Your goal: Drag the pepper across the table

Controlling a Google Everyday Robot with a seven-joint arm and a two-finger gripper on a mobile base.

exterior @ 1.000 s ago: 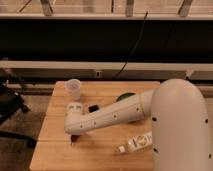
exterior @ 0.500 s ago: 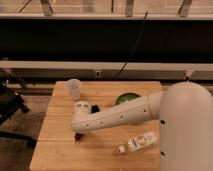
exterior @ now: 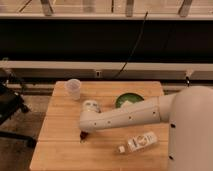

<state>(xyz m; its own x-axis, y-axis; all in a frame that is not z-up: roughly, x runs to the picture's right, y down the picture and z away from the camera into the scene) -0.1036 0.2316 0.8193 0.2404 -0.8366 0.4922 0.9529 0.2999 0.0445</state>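
The end effector (exterior: 83, 133) is pressed down at the left middle of the counter (exterior: 60, 150), its fingers closed tight. The pepper (exterior: 83, 135) is seen only as a small dark bit right under it.

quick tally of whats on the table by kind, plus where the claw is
clear plastic cup: 1
green bowl: 1
bottle lying on its side: 1
pepper: 1, mostly hidden
total: 4
claw: shut, down at the table on the pepper, under the arm's end
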